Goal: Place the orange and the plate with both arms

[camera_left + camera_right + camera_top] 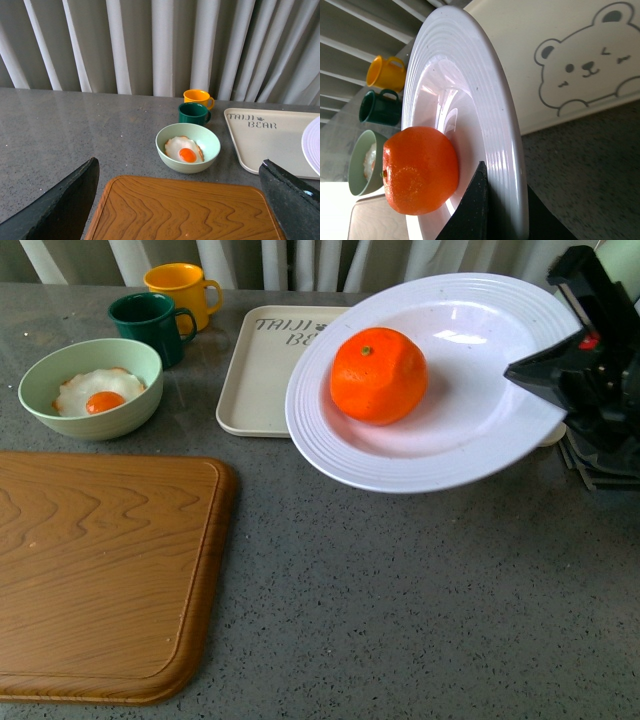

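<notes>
Orange [378, 375] sits in the well of the white plate [470, 425], a little left of its middle, with the green stem dot facing up. My right gripper [548, 382] is clamped on the plate's right rim, one black finger [479, 200] lying across the ridges on top and the other under the edge. From the front, the plate covers the right part of the cream bear tray [262, 370], and its near edge reaches out over the grey table [400, 590]. My left gripper [180, 210] is spread wide with nothing between its fingers [65, 205], and it hangs above the wooden cutting board [100, 570]. Beyond the board stands the pale green bowl [90, 388] with a fried egg in it. Behind it are the dark green mug [150, 325] and the yellow mug [180, 288], just beside each other.
</notes>
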`<action>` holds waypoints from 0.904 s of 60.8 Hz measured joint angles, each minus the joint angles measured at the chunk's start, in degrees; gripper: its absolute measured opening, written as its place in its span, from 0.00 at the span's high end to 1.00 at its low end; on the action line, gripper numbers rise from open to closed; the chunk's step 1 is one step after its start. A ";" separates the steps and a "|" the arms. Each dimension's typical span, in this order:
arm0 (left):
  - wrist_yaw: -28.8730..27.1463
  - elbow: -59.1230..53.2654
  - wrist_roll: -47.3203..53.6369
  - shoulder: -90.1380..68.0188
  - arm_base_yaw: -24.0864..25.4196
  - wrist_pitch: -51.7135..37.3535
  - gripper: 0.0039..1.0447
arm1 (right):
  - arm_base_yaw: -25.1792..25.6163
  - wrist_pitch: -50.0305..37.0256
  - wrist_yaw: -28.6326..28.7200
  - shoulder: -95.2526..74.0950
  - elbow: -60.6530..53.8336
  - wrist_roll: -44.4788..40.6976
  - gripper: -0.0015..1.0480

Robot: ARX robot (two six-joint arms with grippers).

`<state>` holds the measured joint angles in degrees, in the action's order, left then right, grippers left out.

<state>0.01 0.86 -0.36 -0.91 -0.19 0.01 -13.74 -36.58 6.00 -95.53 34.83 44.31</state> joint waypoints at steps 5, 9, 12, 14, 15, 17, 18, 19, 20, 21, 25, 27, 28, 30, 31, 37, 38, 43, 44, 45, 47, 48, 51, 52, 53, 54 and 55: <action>0.00 0.00 0.00 0.00 0.00 0.00 0.08 | -0.28 -1.81 0.74 -4.70 3.85 1.33 0.97; 0.00 0.00 0.00 0.00 0.00 0.00 0.08 | -0.46 -2.73 0.87 -8.13 6.88 2.19 0.97; 0.00 0.00 0.00 0.00 0.00 0.00 0.08 | -0.50 -3.19 0.92 -10.43 8.94 2.71 0.97; 0.00 0.00 0.00 0.00 0.00 0.00 0.08 | -0.52 -3.21 0.87 -12.17 10.62 2.89 0.97; 0.00 0.00 0.00 0.00 0.00 0.00 0.08 | -0.55 -3.21 0.81 -13.29 11.72 2.93 0.97; 0.00 0.00 0.00 0.00 0.00 0.00 0.08 | -0.55 -3.06 0.66 -15.06 13.42 3.06 0.97; 0.00 0.00 0.00 0.00 0.00 0.00 0.08 | -0.55 -2.86 0.63 -16.22 14.58 3.08 0.97; 0.00 0.00 0.00 0.00 0.00 0.00 0.08 | -0.55 -2.75 0.59 -16.76 15.15 3.13 0.97; 0.00 0.00 0.00 0.00 0.00 0.00 0.08 | -0.55 -2.69 0.55 -17.90 16.24 3.19 0.97; 0.00 0.00 0.00 0.00 0.00 0.00 0.08 | -0.55 -2.69 0.50 -18.47 16.76 3.30 0.97; 0.00 0.00 0.00 0.00 0.00 0.00 0.08 | -0.50 -2.69 0.66 -22.12 20.06 4.20 0.97; 0.00 0.00 0.00 0.00 0.00 0.00 0.08 | -0.48 -2.64 0.74 -23.47 21.31 4.50 0.97; 0.00 0.00 0.00 0.00 0.00 0.00 0.08 | -0.48 -2.43 0.92 -24.28 22.10 4.83 0.97; 0.00 0.00 0.00 0.00 0.00 0.00 0.08 | -0.48 -1.86 1.36 -25.59 23.69 5.20 0.97; 0.00 0.00 0.00 0.00 0.00 0.00 0.08 | -0.48 -1.77 1.40 -25.83 24.06 5.31 0.97; 0.00 0.00 0.00 0.00 0.00 0.00 0.08 | -0.48 -0.85 1.97 -28.00 27.52 5.99 0.97; 0.00 0.00 0.00 0.00 0.00 0.00 0.08 | -0.48 -0.79 1.99 -28.24 27.93 6.03 0.97; 0.00 0.00 0.00 0.00 0.00 0.00 0.08 | -0.48 -0.04 2.14 -29.59 30.69 6.19 0.97; 0.00 0.00 0.00 0.00 0.00 0.00 0.08 | -0.50 0.35 2.10 -29.97 31.45 6.16 0.97; 0.00 0.00 0.00 0.00 0.00 0.00 0.08 | -0.50 0.52 2.10 -30.18 31.82 6.16 0.97; 0.00 0.00 0.00 0.00 0.00 0.00 0.08 | -0.50 1.03 2.05 -30.73 32.85 6.10 0.97; 0.00 0.00 0.00 0.00 0.00 0.00 0.08 | -0.50 1.27 2.03 -31.17 33.48 6.03 0.97; 0.00 0.00 0.00 0.00 0.00 0.00 0.08 | -0.50 1.73 2.03 -32.00 34.56 5.88 0.97; 0.00 0.00 0.00 0.00 0.00 0.00 0.08 | -0.50 1.81 2.03 -32.22 34.80 5.81 0.97; 0.00 0.00 0.00 0.00 0.00 0.00 0.08 | -0.50 1.92 2.01 -32.57 35.23 5.77 0.97; -0.02 0.00 0.00 0.00 0.00 0.00 0.08 | -0.50 2.03 1.97 -33.03 35.60 5.64 0.97; 0.00 0.00 0.00 0.00 0.00 0.00 0.08 | -0.50 2.16 1.95 -33.35 35.95 5.62 0.97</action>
<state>0.01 0.86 -0.36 -0.91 -0.19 0.01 -14.24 -34.41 7.94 -128.88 70.78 49.93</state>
